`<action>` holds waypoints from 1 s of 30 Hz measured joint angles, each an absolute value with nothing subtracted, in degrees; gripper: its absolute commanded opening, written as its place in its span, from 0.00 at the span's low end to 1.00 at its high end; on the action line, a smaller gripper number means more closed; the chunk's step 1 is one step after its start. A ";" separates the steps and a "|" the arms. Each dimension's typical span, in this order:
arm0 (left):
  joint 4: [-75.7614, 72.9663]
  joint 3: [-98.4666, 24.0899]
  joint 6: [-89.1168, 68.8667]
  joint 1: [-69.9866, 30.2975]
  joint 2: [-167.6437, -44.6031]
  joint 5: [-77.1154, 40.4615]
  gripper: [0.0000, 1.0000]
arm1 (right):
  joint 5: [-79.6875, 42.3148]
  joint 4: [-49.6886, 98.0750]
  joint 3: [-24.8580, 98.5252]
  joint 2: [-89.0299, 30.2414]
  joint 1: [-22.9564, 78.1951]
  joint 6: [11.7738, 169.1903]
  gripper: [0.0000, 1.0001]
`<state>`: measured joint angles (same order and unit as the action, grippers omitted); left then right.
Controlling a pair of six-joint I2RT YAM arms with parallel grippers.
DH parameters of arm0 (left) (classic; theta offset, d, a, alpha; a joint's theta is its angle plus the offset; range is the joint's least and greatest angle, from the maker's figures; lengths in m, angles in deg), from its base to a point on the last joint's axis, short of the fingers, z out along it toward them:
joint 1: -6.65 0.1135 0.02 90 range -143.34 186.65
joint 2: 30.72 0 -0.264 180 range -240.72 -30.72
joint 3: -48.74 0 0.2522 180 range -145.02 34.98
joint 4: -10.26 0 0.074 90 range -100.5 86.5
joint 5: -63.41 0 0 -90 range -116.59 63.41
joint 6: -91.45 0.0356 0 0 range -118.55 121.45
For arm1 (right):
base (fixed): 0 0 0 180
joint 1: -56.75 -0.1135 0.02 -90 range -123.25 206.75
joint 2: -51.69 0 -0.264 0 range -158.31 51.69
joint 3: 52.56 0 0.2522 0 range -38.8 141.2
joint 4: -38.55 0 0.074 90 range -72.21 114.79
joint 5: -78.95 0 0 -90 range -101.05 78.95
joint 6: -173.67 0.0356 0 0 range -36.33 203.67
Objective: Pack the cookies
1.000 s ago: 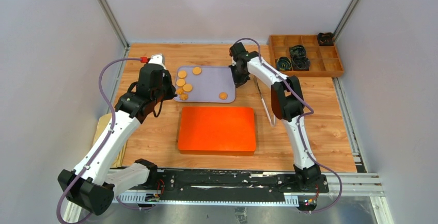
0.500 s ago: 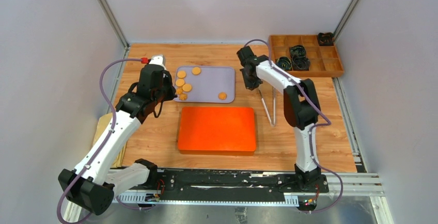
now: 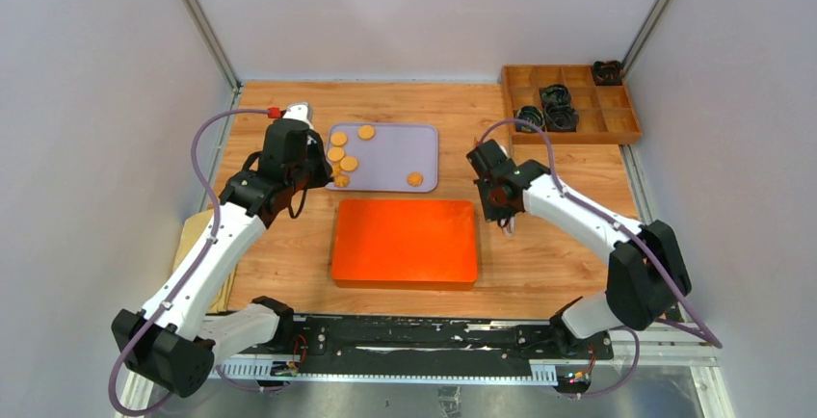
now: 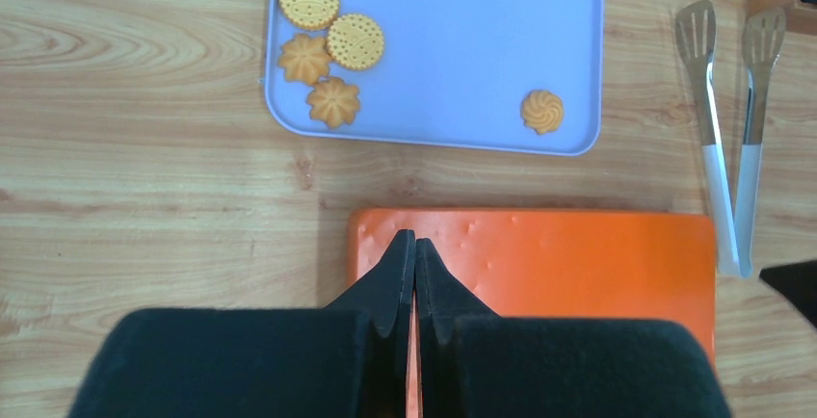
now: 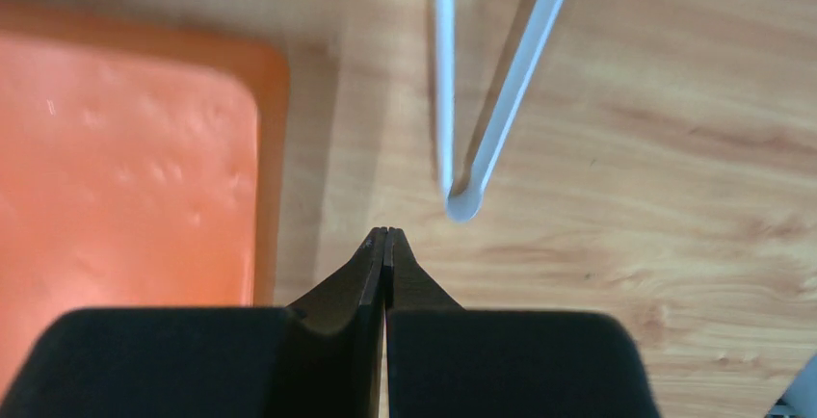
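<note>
Right arm has swung back from beside the tray's right edge toward the near edge of the desk (image 3: 578,254); the left arm and all loose items keep their places.

- **Box:** One flat orange box (image 3: 405,243) lies at the near centre.
- **Right gripper:** The right gripper (image 5: 385,235) hangs just off the box's far right corner. Its jaws are pressed together and empty, above bare wood and just short of the joined end of the tongs.
- **Tongs:** One pair of tongs (image 4: 727,139) lies right of the tray, both slotted tips pointing to the far edge.
- **Left gripper:** The left gripper (image 4: 414,243), likewise closed on nothing, hangs by the tray's left edge. In its wrist view the tips overlap the box's far left corner.
- **Tray:** One lavender tray (image 3: 390,148) sits beyond the box and carries all seven cookies (image 4: 355,40), every one golden orange.
  - Five cluster along its left edge.
  - One lies at its far edge.
  - One swirl-shaped cookie lies alone toward its near right corner.
- **Organiser:** One wooden organiser (image 3: 578,137) occupies the far right corner of the desk. It holds dark bundles too small to count.
</note>
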<state>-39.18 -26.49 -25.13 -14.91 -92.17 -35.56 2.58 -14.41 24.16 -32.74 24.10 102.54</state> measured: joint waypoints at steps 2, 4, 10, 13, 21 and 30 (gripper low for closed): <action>-39.16 -26.49 -25.29 -14.91 -92.17 -35.36 0.03 | 2.06 -15.05 20.77 -30.55 22.35 104.07 0.00; -39.14 -26.27 -25.35 -14.91 -92.17 -35.17 0.03 | 1.40 -15.31 17.99 -28.67 20.50 105.84 0.00; -39.14 -25.22 -25.72 -14.91 -92.10 -34.53 0.03 | -0.65 -15.05 14.56 -28.04 15.38 110.13 0.00; -39.16 -24.59 -25.77 -14.91 -91.93 -34.49 0.03 | -2.25 -14.28 13.69 -28.39 13.41 111.61 0.00; -39.16 -24.24 -25.96 -14.91 -90.75 -34.23 0.03 | -4.85 -12.64 13.21 -31.01 8.69 114.21 0.00; -39.18 -24.24 -25.96 -14.91 -90.66 -34.27 0.03 | -6.95 -10.48 16.73 -36.80 5.96 114.63 0.00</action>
